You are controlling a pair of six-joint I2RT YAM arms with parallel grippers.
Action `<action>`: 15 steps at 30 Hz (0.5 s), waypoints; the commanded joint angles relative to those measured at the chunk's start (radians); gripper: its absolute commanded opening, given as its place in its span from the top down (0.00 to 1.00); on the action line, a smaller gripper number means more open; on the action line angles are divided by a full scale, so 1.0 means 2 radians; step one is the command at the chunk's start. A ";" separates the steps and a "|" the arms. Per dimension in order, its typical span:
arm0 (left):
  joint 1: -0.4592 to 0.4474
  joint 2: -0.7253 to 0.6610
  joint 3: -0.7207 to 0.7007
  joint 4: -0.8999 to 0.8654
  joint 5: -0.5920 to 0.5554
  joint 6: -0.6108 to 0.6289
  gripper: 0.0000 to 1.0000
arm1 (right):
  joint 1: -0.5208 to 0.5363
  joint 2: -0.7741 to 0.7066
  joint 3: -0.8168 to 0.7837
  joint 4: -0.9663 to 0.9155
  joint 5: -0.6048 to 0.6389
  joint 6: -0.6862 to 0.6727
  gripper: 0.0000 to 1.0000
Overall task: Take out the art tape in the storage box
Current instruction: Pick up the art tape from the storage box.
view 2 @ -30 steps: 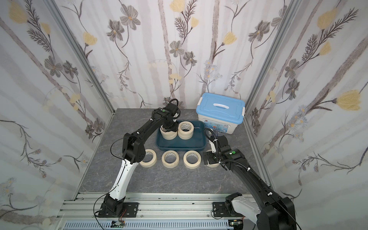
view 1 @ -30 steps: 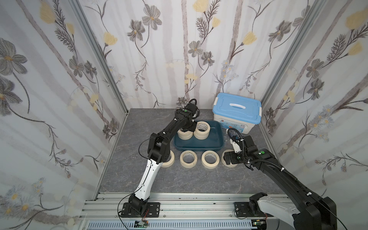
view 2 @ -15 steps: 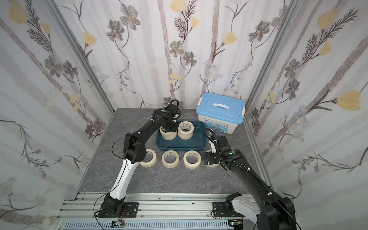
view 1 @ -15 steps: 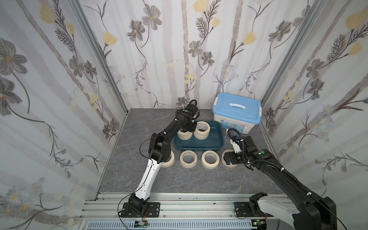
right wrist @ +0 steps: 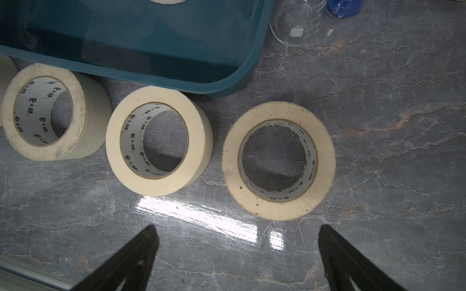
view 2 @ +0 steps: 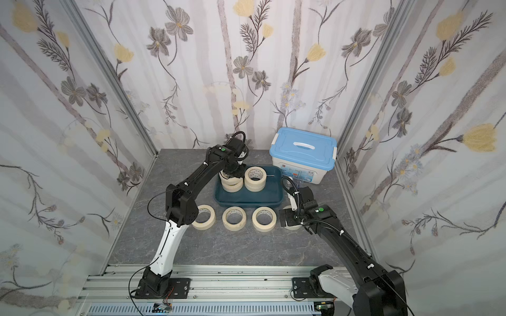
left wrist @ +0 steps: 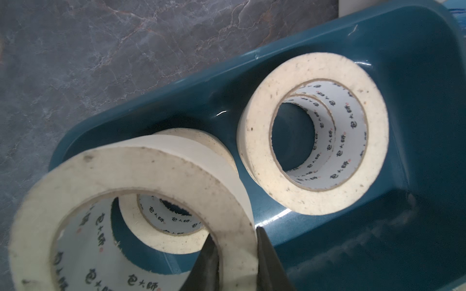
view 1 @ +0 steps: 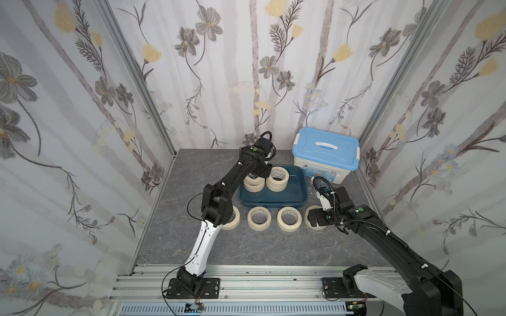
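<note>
The dark teal storage box (view 1: 273, 197) sits mid-table and holds two stacks of cream art tape. My left gripper (left wrist: 237, 252) is shut on the wall of the top roll (left wrist: 131, 181) of the left stack, one finger inside the ring and one outside. That roll sits tilted above the roll below (left wrist: 164, 236). The other stack (left wrist: 312, 133) stands beside it. My right gripper (right wrist: 238, 231) is open just above the table, with a loose roll (right wrist: 278, 161) lying flat just ahead of its fingertips.
More rolls (view 1: 259, 218) (view 1: 289, 219) lie in a row in front of the box, and my left arm partly covers one (view 1: 235, 219). A white bin with a blue lid (view 1: 325, 153) stands at the back right. A glass beaker (right wrist: 295, 22) stands beside the box.
My left gripper has closed on the wall of the top roll in the left stack. My left arm has risen slightly with the roll, and the right gripper stays open.
</note>
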 commanded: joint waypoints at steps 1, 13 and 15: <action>-0.005 -0.021 -0.011 -0.007 -0.019 0.003 0.84 | -0.001 0.001 0.002 -0.004 0.004 0.004 0.00; -0.023 -0.179 -0.214 0.086 -0.033 -0.026 0.85 | -0.008 0.000 0.008 -0.003 0.004 0.001 0.00; -0.026 -0.209 -0.254 0.097 -0.034 -0.034 0.85 | -0.009 0.003 0.011 -0.004 0.004 0.000 0.00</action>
